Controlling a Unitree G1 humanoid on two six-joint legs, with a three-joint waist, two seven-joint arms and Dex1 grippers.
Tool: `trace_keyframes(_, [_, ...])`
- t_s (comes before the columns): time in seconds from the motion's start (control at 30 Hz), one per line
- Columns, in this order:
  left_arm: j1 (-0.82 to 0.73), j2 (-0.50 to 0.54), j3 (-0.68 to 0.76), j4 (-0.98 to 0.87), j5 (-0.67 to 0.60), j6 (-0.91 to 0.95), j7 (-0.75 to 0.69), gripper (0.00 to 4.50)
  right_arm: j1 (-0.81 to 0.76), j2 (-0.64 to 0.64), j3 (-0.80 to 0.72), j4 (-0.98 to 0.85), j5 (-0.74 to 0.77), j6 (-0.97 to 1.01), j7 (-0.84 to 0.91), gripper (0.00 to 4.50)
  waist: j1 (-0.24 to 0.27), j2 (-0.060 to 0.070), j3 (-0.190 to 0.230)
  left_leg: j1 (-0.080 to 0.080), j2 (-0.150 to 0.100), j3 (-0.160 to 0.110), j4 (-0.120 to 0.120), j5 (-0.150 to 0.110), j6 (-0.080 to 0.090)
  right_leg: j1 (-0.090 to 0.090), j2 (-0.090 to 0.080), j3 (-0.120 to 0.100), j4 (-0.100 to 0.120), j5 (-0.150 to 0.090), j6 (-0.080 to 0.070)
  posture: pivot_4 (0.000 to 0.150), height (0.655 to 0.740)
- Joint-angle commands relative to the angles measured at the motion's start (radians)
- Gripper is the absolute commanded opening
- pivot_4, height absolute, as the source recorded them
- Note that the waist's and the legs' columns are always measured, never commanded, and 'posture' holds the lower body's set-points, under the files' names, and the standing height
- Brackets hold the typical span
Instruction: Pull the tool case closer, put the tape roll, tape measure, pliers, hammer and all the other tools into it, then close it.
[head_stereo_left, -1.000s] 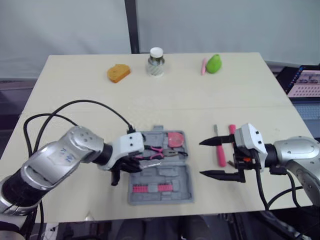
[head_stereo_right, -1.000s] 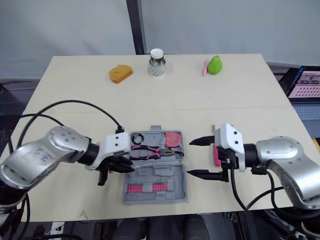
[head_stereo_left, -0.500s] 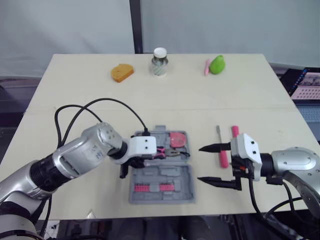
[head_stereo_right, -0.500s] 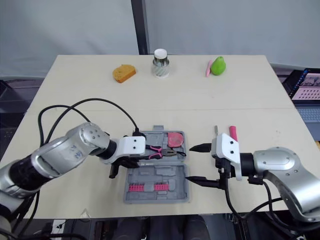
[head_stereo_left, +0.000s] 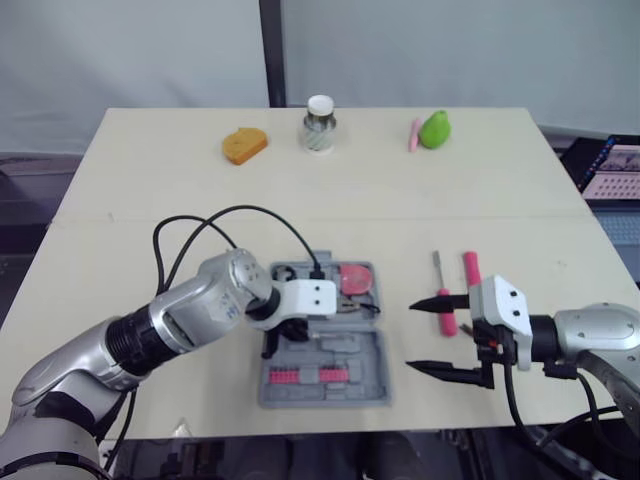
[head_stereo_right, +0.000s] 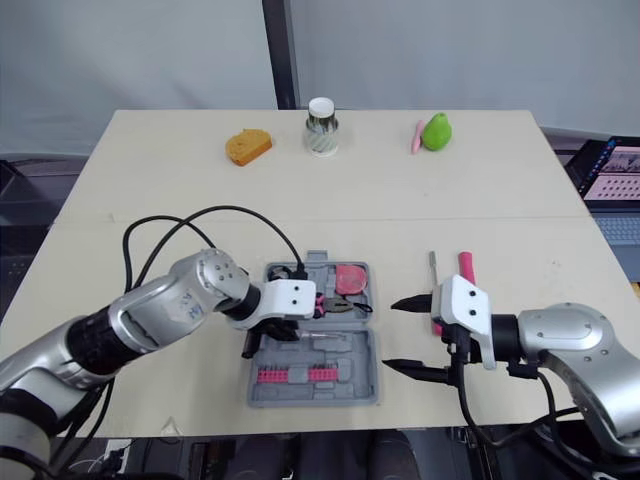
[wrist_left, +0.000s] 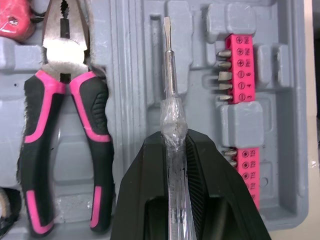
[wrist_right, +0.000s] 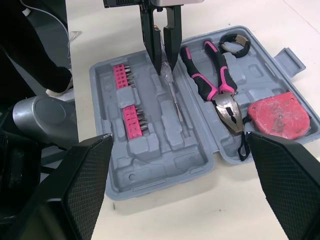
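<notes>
The left gripper (wrist_left: 173, 139) comes in from the tool case's (wrist_right: 165, 165) 9 o'clock, its fingers clamped on a clear-handled screwdriver (wrist_left: 171, 117) over the open case's middle groove. The far half, at 12 o'clock, holds the tape roll (wrist_right: 234, 41), pliers (wrist_left: 64, 75) and red tape measure (wrist_right: 277, 112). At the case's 3 o'clock, the right gripper (head_stereo_left: 410, 336) hangs with fingers wide apart. A pink-handled tool (head_stereo_left: 445, 315) lies on the table at its 1 o'clock.

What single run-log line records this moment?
left pincer: shut on screwdriver at tool case | right pincer: open | pliers, tape measure: in case
</notes>
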Motion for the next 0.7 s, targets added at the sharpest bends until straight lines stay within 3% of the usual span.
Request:
trace_keyframes(0.03, [-0.018,-0.01,0.007,-0.029,0.015,0.0,0.001,0.02,-0.003,-0.003,-0.021,-0.015,0.006,-0.016,0.003,4.5,0.002,0.0,0.0,0.0,0.0,0.0,0.0,0.0,0.0,0.0,0.0,0.0,0.0,0.0,0.0,0.15,0.74])
trace_keyframes(0.3, [-0.024,-0.076,-0.015,0.006,0.049,0.02,0.042,0.02,0.001,0.001,-0.018,-0.011,-0.002,-0.024,-0.003,4.5,0.003,0.0,0.0,0.0,0.0,-0.001,0.001,0.0,0.0,0.001,0.0,0.0,0.0,0.0,0.0,0.15,0.74])
trace_keyframes(0.7, [-0.014,-0.074,-0.042,0.016,0.072,0.033,0.051,0.02,0.022,-0.003,-0.024,-0.011,-0.005,-0.034,-0.001,4.5,0.002,0.0,0.0,0.0,0.0,-0.001,0.001,0.0,0.0,0.001,0.0,-0.001,0.0,0.0,0.0,0.15,0.74])
